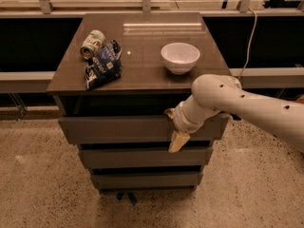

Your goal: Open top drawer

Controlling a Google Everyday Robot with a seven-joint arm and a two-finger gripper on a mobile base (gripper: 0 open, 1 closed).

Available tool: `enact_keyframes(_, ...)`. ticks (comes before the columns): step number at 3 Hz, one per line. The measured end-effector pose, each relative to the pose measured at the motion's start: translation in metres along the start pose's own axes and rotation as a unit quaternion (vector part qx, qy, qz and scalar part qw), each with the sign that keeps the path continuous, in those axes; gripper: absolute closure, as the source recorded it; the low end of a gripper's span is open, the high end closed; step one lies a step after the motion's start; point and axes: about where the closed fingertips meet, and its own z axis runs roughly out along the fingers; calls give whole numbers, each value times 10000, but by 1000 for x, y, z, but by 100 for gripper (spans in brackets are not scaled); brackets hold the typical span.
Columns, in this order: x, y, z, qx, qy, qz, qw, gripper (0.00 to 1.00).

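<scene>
Top drawer (118,129): where do you find it, and how does it look?
— You find it highest of the three in the front of the cabinet (142,37), right under the glossy brown top; its front is a plain, flat grey-brown panel with no handle, wider and taller than the two drawer fronts (142,156) stepped in below it; a dark band shows between the panel's upper edge and the lip of the top.

And the gripper?
— You see the gripper (174,129) against the right part of that panel, at the end of the white arm (247,106) that comes in from the right; whether it is spread or clamped you cannot tell from this view.

What else stands around?
— On the cabinet top you have a white bowl (180,57) toward the right, above the gripper; at the left a can (92,43) lies on its side, touching a dark blue snack bag (102,66) just in front of it; a cable (248,37) hangs behind the cabinet at the right; speckled floor (38,179) lies all around the base.
</scene>
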Motion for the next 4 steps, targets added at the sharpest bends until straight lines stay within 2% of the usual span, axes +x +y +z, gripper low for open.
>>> enact_keyframes(1, -12, 28, -12, -94, -92, -77, 9999, 23)
enact_keyframes(3, -40, 94, -58, -175, -193, -313, 9992, 27)
enact_keyframes(4, -46, 125, -76, -254, -150, -274, 9992, 28)
